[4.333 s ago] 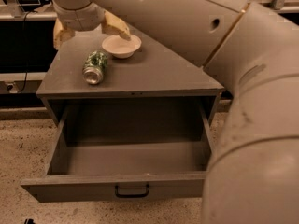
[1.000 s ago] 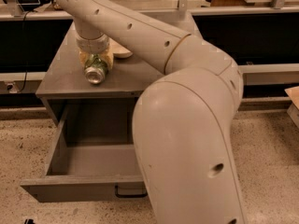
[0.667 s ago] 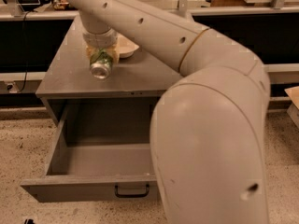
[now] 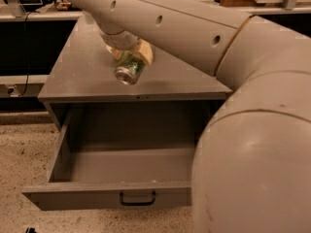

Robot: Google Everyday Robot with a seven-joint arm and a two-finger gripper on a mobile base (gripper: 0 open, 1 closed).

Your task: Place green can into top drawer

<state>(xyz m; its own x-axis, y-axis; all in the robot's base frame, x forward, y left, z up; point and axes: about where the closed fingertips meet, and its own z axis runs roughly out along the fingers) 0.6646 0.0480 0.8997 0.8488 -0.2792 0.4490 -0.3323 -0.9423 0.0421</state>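
My gripper [image 4: 130, 59] hangs over the front part of the grey cabinet top [image 4: 77, 76], shut on the green can [image 4: 129, 68]. The can is lifted off the top and tilted, its shiny silver end facing the camera. Below it the top drawer [image 4: 107, 195] is pulled out wide, with its grey inside bare and a small black handle [image 4: 138, 198] at the middle of its front panel. My arm [image 4: 194, 28] crosses the view from the upper left to the right and hides the drawer's right side.
The speckled floor [image 4: 19, 149] lies left of the drawer. Dark shelving [image 4: 24, 42] stands behind the cabinet on the left. The cream-white bowl is hidden behind my arm.
The can has been lifted off the cabinet top and carried forward and right, toward the front edge above the open drawer. My arm has swung across more of the view.
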